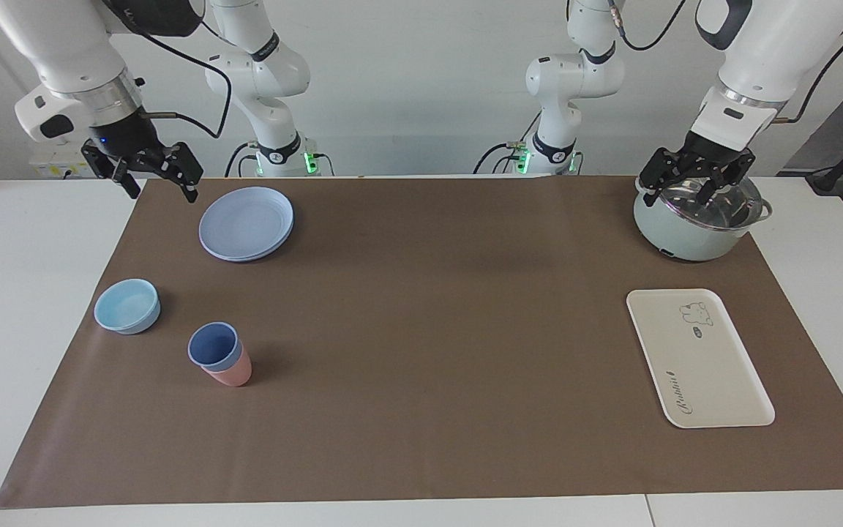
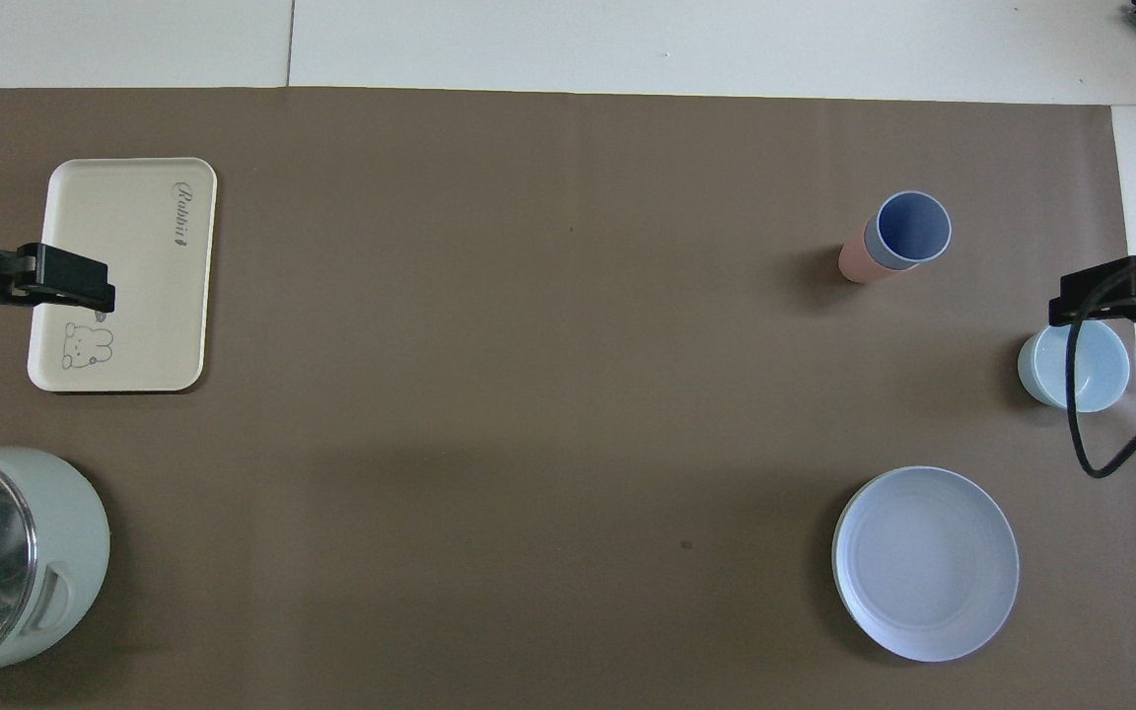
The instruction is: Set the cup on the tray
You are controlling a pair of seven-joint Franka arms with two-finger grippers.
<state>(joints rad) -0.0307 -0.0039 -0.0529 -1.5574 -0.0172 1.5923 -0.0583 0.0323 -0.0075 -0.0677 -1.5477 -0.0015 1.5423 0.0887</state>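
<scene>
Tray (image 1: 707, 373) bare; cup (image 1: 213, 345) nested in pink cup (image 1: 235, 373), well apart from open right gripper (image 1: 152, 178).

Colour rundown: the cup (image 1: 214, 346) is periwinkle blue with a darker blue inside, and it's sitting nested in a salmon-pink cup (image 1: 231, 374). The little bowl (image 1: 127, 306) is pale sky blue, the round plate (image 1: 246, 223) a soft lavender-blue. The tray (image 1: 698, 357) is cream-white with a thin grey line drawing of a bear and dark script lettering. The pot (image 1: 692, 222) is mint green with a shiny clear lid. All of it sits on a plain brown mat (image 1: 421, 315) over a white table (image 1: 26, 293).
</scene>
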